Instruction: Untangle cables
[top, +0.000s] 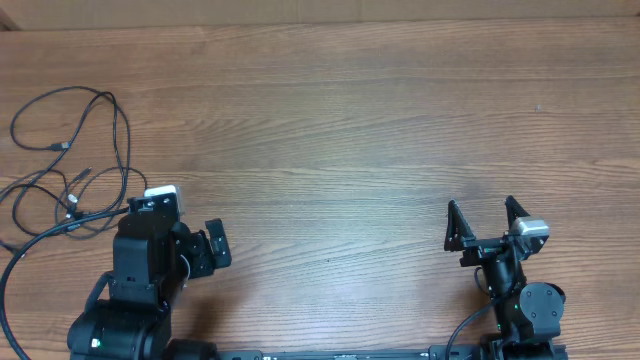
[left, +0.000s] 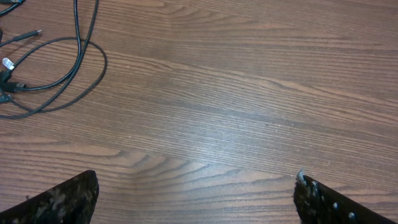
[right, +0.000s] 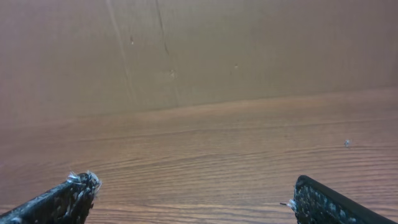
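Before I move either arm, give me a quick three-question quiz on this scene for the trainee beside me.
1. True or false: the right gripper is shut on one of the cables.
2. In the overhead view, the cables lie: A) on the left side of the table; B) at its centre; C) beside the right gripper.
3. Fill in: the left gripper has its jaws ___.
Key: 1 false, it is open and empty; 2 A; 3 open.

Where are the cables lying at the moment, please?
The cables lie in a loose tangle at the far left of the table in the overhead view, just beyond the left arm.
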